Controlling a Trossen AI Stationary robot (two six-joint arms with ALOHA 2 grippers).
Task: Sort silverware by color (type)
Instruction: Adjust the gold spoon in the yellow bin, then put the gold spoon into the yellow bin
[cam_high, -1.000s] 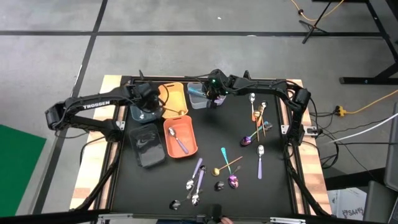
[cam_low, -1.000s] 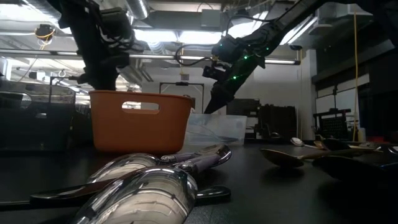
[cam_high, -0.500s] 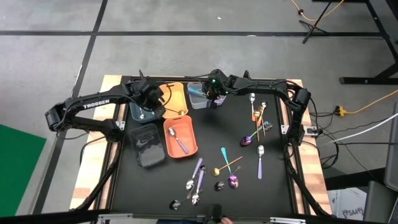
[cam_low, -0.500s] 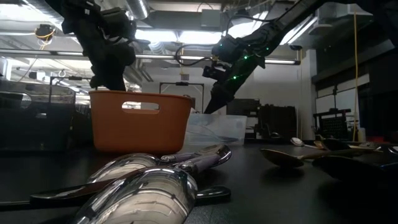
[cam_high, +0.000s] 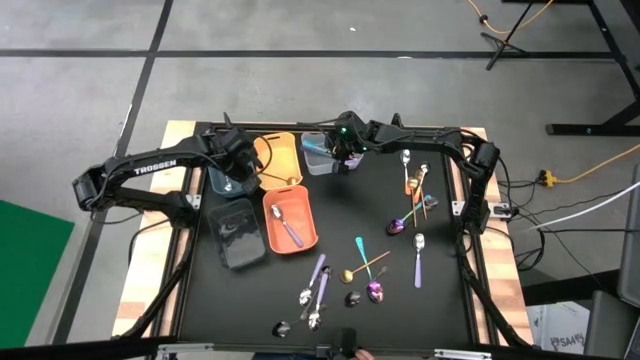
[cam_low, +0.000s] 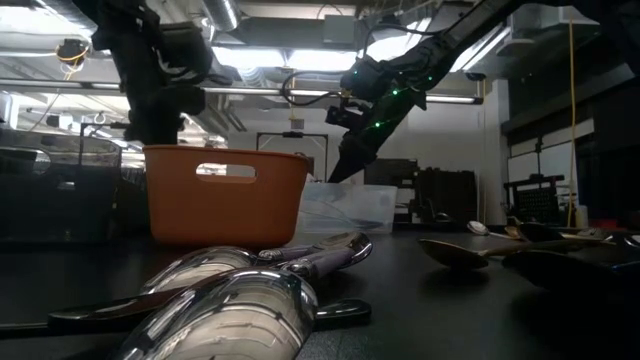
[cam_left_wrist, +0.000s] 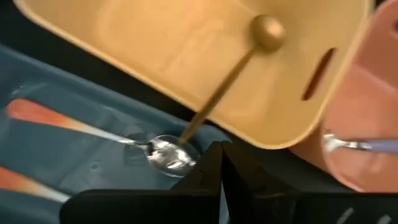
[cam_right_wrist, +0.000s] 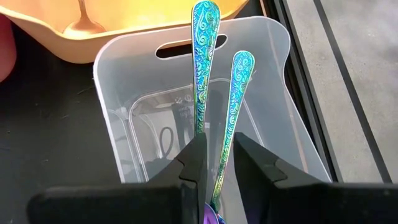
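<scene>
Over the clear plastic bin (cam_right_wrist: 205, 112) at the far edge of the table, my right gripper (cam_right_wrist: 219, 163) is part open and empty above two teal-green patterned utensil handles (cam_right_wrist: 205, 56), which rest in the bin beneath its fingers. From above, that gripper (cam_high: 343, 152) sits right at the bin. I judge the drop-off step for the teal pair as done: the next move calls for drawing the empty gripper away.

My left gripper (cam_left_wrist: 219, 177) is shut tight with nothing between its fingers. It hangs over the blue bin (cam_left_wrist: 74, 168), which holds a silver spoon with an orange-red handle (cam_left_wrist: 93, 134). Just beside it, the yellow bin (cam_left_wrist: 186, 56) has a gold spoon (cam_left_wrist: 230, 81) in it, and the orange bin (cam_high: 290, 220) holds a purple-handled piece (cam_high: 288, 230).

More silverware lies loose on the mat's near and right parts (cam_high: 360, 270); once the right arm is clear of the bin I would send it there.
</scene>
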